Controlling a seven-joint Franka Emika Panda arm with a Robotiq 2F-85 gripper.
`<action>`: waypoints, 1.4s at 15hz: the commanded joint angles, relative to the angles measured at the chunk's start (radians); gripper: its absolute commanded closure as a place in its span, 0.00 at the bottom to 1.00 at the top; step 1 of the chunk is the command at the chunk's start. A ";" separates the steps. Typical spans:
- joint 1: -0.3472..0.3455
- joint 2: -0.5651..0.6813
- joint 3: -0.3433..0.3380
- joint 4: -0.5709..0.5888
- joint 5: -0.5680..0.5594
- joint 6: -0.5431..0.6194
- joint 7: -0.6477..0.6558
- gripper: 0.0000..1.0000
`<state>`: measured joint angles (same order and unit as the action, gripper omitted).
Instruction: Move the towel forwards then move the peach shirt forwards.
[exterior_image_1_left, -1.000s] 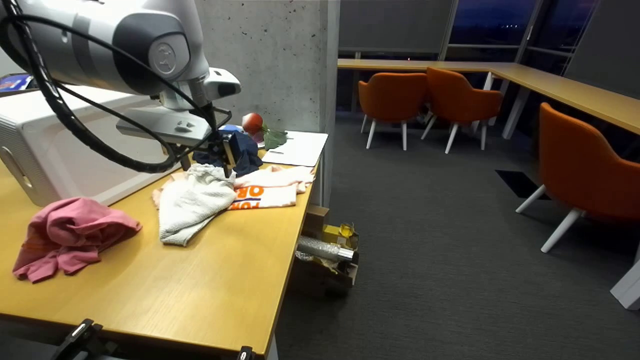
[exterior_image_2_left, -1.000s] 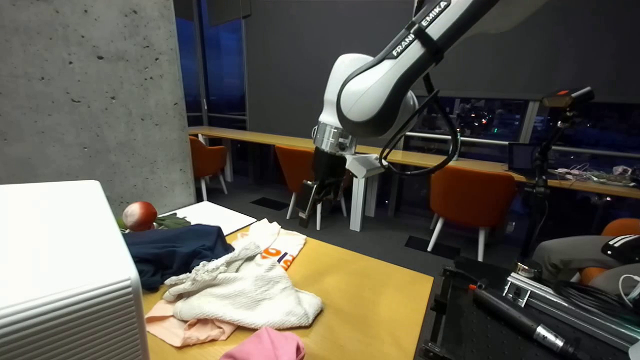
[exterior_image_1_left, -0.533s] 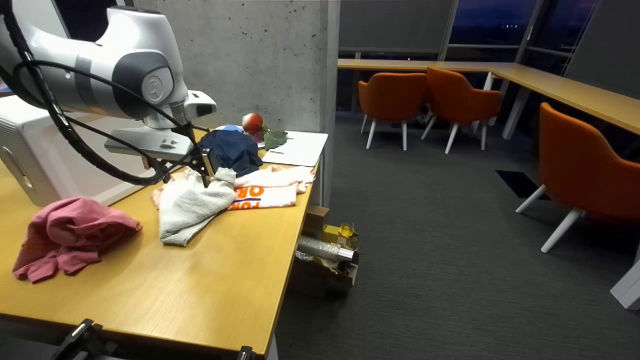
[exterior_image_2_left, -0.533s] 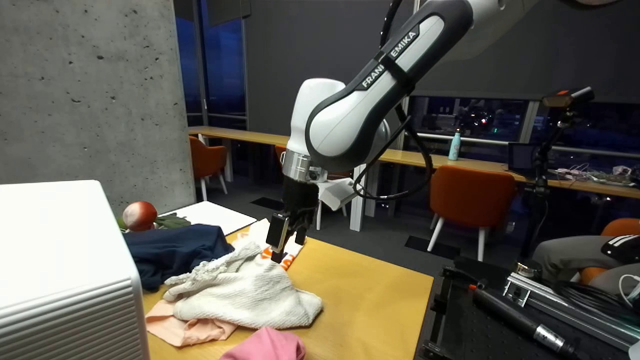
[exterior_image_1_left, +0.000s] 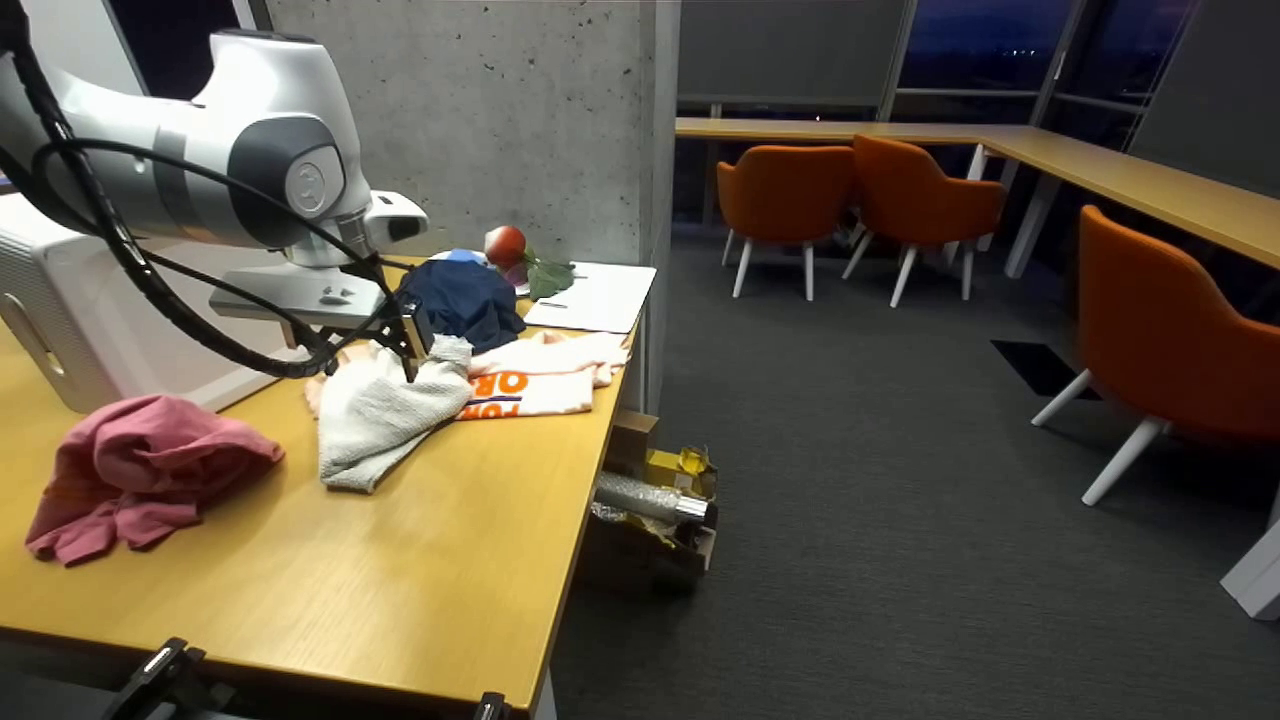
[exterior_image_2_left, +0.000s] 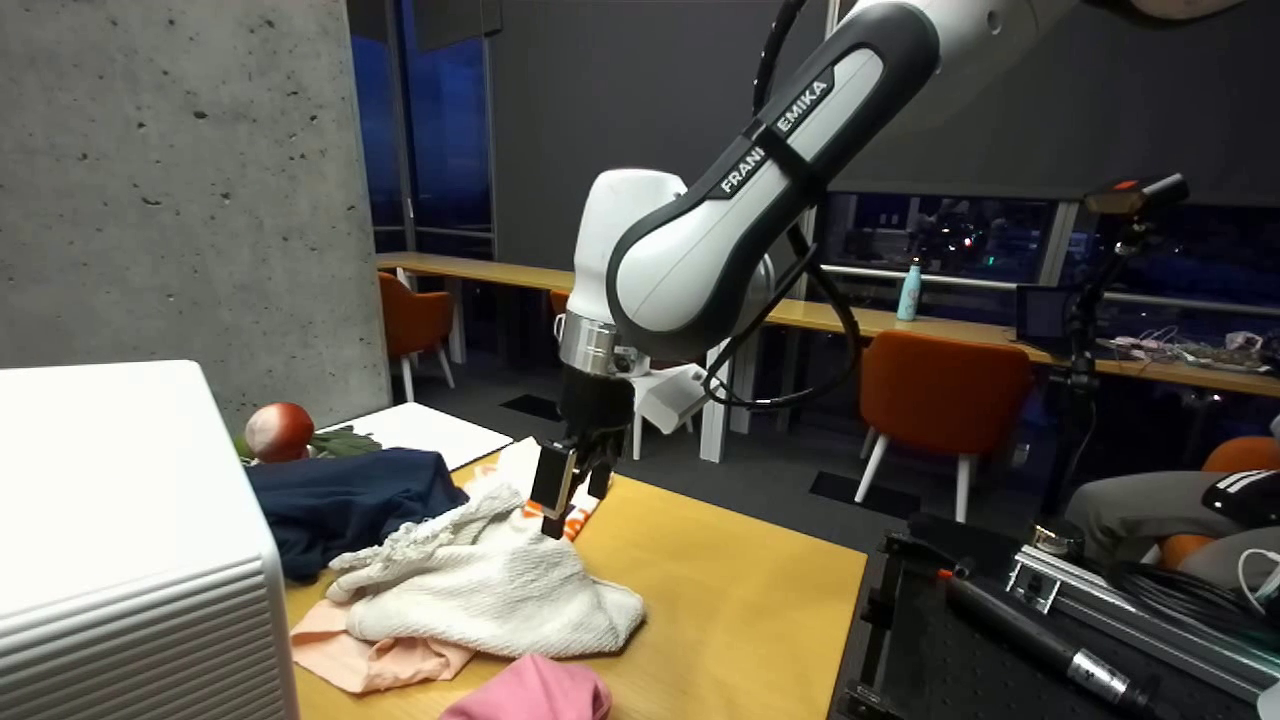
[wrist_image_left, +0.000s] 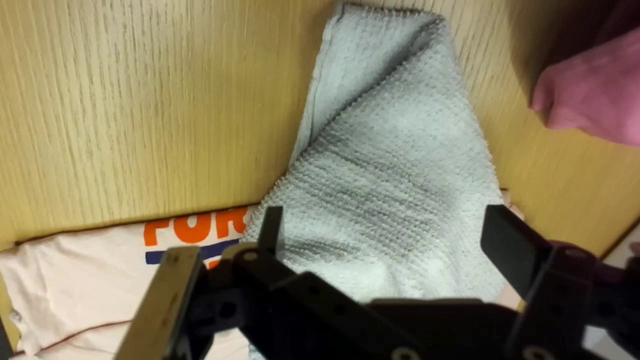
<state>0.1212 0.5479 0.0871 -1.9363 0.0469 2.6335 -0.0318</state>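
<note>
Wrist view: wide-spread tool (wrist_image_left: 386, 227) with nothing in its grasp, astride the towel (wrist_image_left: 395, 160); can't tell whether touching. Partly under the towel, peach shirt (wrist_image_left: 80, 282) with half-hidden orange lettering (wrist_image_left: 205, 227). Could nip both layers and drag them off together if closing too deep, because of the overlap; could skim off the slack folds if too shallow. Beyond, on the worktop (wrist_image_left: 125, 115), pink cloth (wrist_image_left: 595, 95), apart from the towel.

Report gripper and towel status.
Gripper open at towel, contact unclear. Towel ungripped, lying partly over peach shirt. Shirt may drag along. Pink cloth apart from towel.
</note>
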 joint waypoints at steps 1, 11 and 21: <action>-0.008 0.054 0.013 0.024 -0.002 0.005 -0.003 0.00; 0.015 0.254 0.003 0.151 -0.022 -0.028 0.012 0.00; 0.028 0.249 -0.009 0.174 -0.034 -0.063 0.028 0.79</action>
<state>0.1382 0.8063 0.0861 -1.7602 0.0298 2.5870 -0.0303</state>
